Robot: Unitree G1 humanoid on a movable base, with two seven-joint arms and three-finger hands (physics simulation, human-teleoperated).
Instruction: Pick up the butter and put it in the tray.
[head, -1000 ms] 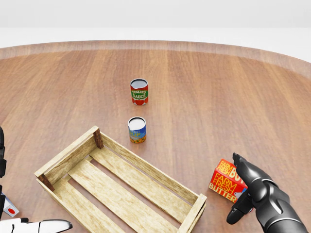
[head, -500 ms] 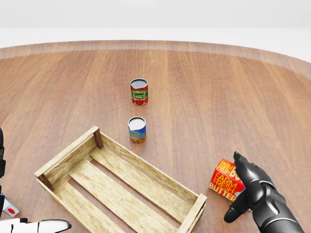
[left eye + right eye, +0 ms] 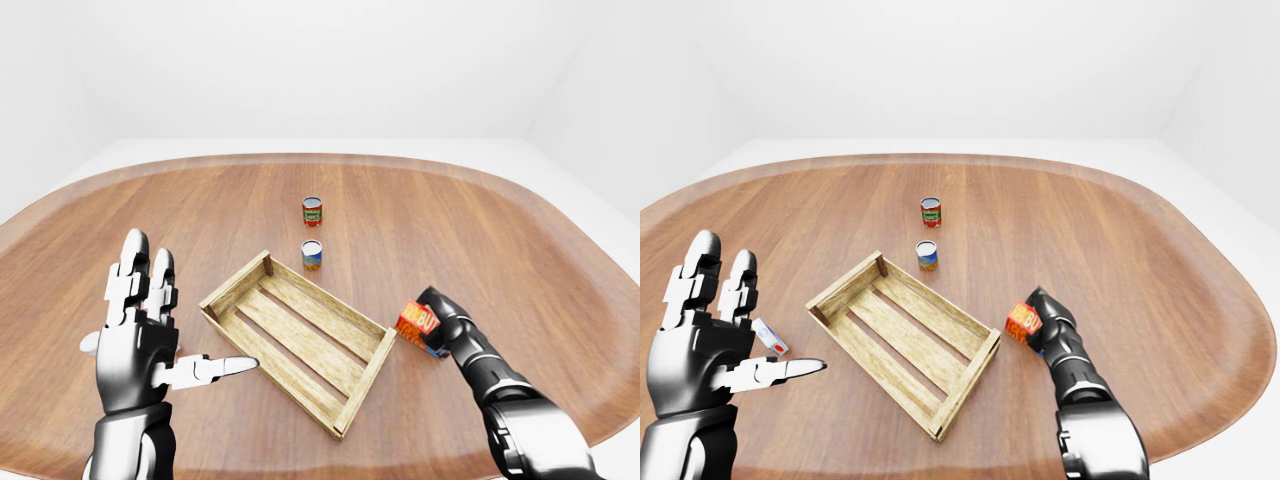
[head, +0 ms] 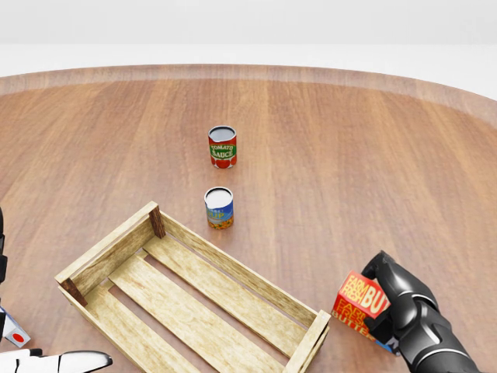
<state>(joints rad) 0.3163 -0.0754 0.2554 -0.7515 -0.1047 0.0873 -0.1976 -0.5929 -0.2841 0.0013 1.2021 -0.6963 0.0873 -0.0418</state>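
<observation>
Head view: right robot hand (image 4: pixel 400 307) clamps the butter (image 4: pixel 359 301), tilted, just right of the tray (image 4: pixel 109 249) on the worktop (image 4: pixel 349 155). Left-eye view: left robot hand (image 3: pixel 140 335) spread open, fingers up, left of the tray.

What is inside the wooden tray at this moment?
Nothing: the tray shows only its bare slats. The butter is outside it, gripped by the right hand. Its near wall hides a thin strip inside.

in my head view the tray (image 4: pixel 116 256) sits lower left on the desk (image 4: pixel 373 155). the butter (image 4: pixel 359 303) is just right of it, with two cans (image 4: pixel 220 208) (image 4: pixel 222 147) above.
</observation>
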